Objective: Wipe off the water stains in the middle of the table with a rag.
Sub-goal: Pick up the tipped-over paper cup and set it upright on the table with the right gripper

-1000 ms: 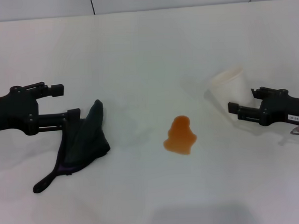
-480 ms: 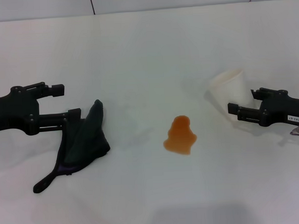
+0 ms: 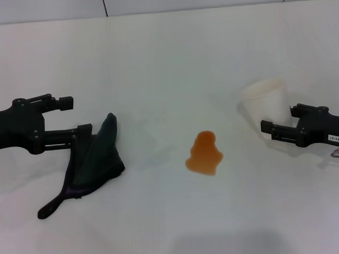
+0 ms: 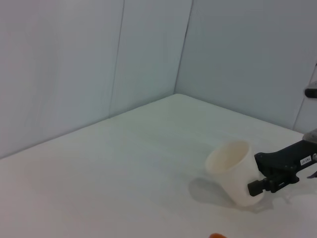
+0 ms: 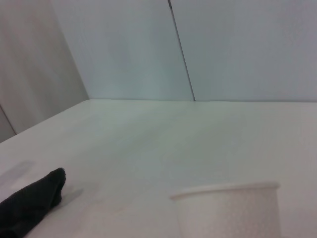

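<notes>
The water stains (image 3: 204,153) are an orange-amber puddle in the middle of the white table (image 3: 155,60); a sliver of it also shows in the left wrist view (image 4: 216,235). The black rag (image 3: 96,158) lies crumpled at the left, one corner raised and a thin tail toward the front; it also shows in the right wrist view (image 5: 29,203). My left gripper (image 3: 73,115) is open, its lower finger well above the rag's edge. My right gripper (image 3: 279,117) at the right is shut on the base of a white paper cup (image 3: 265,99), which leans in the left wrist view (image 4: 232,168).
Thin dark seam lines (image 3: 104,5) mark the far wall behind the table edge. Bare tabletop lies between rag and puddle and along the front. The cup's rim (image 5: 225,189) shows close in the right wrist view.
My right gripper has drawn slightly to the right with the cup, which has tipped more upright. The left gripper, rag and puddle have not moved.
</notes>
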You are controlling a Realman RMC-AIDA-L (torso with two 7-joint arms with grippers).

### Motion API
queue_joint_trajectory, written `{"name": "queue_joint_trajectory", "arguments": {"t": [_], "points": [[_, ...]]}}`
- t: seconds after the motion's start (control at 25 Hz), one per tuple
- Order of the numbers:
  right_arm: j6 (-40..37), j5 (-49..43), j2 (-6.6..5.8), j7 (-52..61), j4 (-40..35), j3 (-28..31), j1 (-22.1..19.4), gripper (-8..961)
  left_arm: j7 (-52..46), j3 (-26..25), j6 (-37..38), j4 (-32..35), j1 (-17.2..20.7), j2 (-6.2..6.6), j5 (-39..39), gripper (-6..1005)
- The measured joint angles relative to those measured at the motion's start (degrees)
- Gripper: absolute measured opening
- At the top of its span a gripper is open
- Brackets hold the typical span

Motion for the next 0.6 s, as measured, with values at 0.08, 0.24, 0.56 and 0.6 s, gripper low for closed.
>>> {"name": "queue_joint_trajectory", "arguments": {"t": [0.08, 0.24, 0.56, 0.6], "points": [[-0.09, -0.01, 0.00, 0.06, 0.01, 0.01, -0.10, 709, 0.00, 0.06, 0.04, 0.00, 0.00, 0.00, 0.01, 864], [-0.30, -0.34, 0.00, 0.59, 0.36, 0.00, -0.33, 710, 0.00, 0.16, 0.13, 0.00, 0.00, 0.03, 0.00, 864], [-1.88, -0.17, -0.04, 0.86, 1.63, 0.28, -1.10, 723, 0.00, 0.37, 0.24, 0.00, -0.46, 0.17, -0.05, 863], [-2.10, -0.20, -0.07, 0.99, 1.64, 0.32, -1.19, 726, 0.00, 0.37, 0.24, 0.00, -0.46, 0.17, -0.05, 863]]}}
